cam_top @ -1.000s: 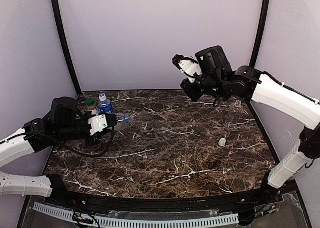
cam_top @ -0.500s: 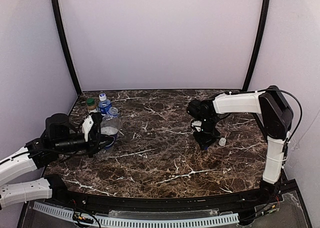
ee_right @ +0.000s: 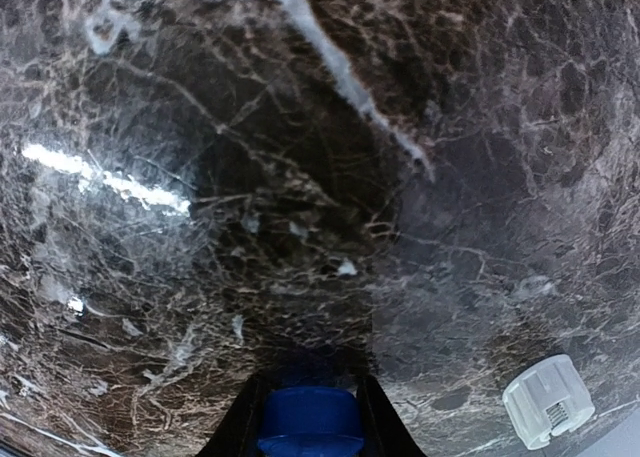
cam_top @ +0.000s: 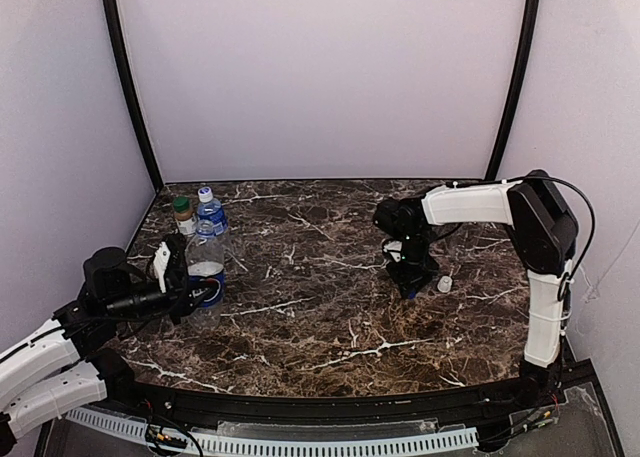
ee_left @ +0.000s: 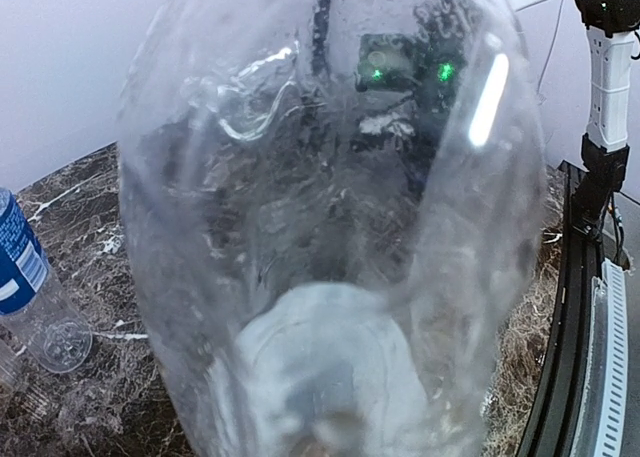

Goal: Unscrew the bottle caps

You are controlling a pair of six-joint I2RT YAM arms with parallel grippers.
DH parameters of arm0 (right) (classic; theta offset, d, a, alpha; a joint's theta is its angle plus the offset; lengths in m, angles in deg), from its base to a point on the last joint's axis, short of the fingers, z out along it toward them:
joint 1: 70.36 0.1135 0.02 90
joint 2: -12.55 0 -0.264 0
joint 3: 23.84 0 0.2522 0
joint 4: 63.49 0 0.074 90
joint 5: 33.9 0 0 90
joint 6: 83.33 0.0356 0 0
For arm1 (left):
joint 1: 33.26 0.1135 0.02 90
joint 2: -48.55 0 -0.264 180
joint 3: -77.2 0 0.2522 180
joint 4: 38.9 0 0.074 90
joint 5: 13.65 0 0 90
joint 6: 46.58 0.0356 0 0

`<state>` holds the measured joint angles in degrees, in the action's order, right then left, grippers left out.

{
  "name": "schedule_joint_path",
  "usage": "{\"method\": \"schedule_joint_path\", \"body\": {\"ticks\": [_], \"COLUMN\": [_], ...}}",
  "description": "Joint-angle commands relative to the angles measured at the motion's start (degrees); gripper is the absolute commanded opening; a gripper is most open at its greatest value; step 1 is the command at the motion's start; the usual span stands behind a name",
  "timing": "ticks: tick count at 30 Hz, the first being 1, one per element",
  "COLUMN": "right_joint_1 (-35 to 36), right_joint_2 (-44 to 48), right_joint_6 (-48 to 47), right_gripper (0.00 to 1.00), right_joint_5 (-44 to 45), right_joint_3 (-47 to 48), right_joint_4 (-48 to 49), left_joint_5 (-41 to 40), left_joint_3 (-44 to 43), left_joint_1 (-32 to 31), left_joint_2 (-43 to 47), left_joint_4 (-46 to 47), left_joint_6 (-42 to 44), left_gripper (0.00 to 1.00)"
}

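Observation:
My left gripper is shut on a clear bottle with a blue band low on it, held upright at the table's left. Its neck shows no cap. This bottle fills the left wrist view and hides the fingers. Behind it stand a short bottle with a green cap and a blue-labelled bottle with a white cap. My right gripper points down at the table right of centre, shut on a blue cap. A white cap lies loose just right of it, also in the right wrist view.
The dark marble table is walled by pale panels behind and at both sides. The blue-labelled bottle shows at the left edge of the left wrist view. A ribbed rail runs along the near edge.
My left arm has come down a little and brought the clear bottle from tilted to upright. My right gripper came down to the table a second ago and has since stayed there.

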<state>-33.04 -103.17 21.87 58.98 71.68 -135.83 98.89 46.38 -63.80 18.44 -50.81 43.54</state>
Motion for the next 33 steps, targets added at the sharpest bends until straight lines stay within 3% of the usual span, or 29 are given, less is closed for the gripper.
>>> {"method": "schedule_joint_path", "body": {"ticks": [1,6,8,12,19,22,24,27,29,31,33], "right_joint_1": [-0.9,-0.9,-0.9,-0.7,0.6,6.3,11.2,18.4,22.0,24.2,25.2], "right_joint_2": [-2.0,-1.7,-1.6,-1.1,2.0,5.2,9.4,18.2,22.6,24.1,21.6], "right_joint_6": [1.8,3.3,3.6,3.7,3.6,-0.7,-7.7,-17.5,-20.5,-17.2,-9.3], "right_gripper": [0.19,0.21,0.29,0.55,0.71,0.74,0.76,0.77,0.92,0.94,0.94], "right_joint_5": [6.1,8.1,7.7,6.6,6.5,12.2,12.2,0.8,-11.0,-20.8,-25.2], "right_joint_3": [0.3,0.3,0.3,0.5,4.3,10.8,12.6,9.1,3.5,-0.8,-0.2], "right_joint_4": [3.5,4.6,4.9,5.1,3.5,5.3,12.7,32.3,48.5,64.7,74.8], "left_joint_5": [3.9,5.4,5.4,6.0,7.1,7.9,8.7,10.0,10.7,11.5,12.6], "left_joint_3": [3.1,4.1,4.2,4.6,4.9,5.0,5.1,5.3,5.3,5.5,5.7], "left_joint_1": [1.6,2.5,2.6,2.6,2.7,2.7,2.7,2.7,2.8,2.9,3.0], "left_joint_2": [2.5,4.0,4.5,4.9,5.2,5.2,5.1,5.1,5.0,4.8,4.7], "left_joint_4": [3.7,4.7,4.8,5.5,5.9,6.3,6.6,6.9,7.0,7.3,7.7], "left_joint_6": [-1.9,-1.8,-1.8,-1.9,-1.9,-1.9,-2.0,-2.1,-2.1,-2.2,-2.3], "left_gripper": [0.22,0.24,0.25,0.25,0.26,0.27,0.27,0.27,0.27,0.28,0.29]}}
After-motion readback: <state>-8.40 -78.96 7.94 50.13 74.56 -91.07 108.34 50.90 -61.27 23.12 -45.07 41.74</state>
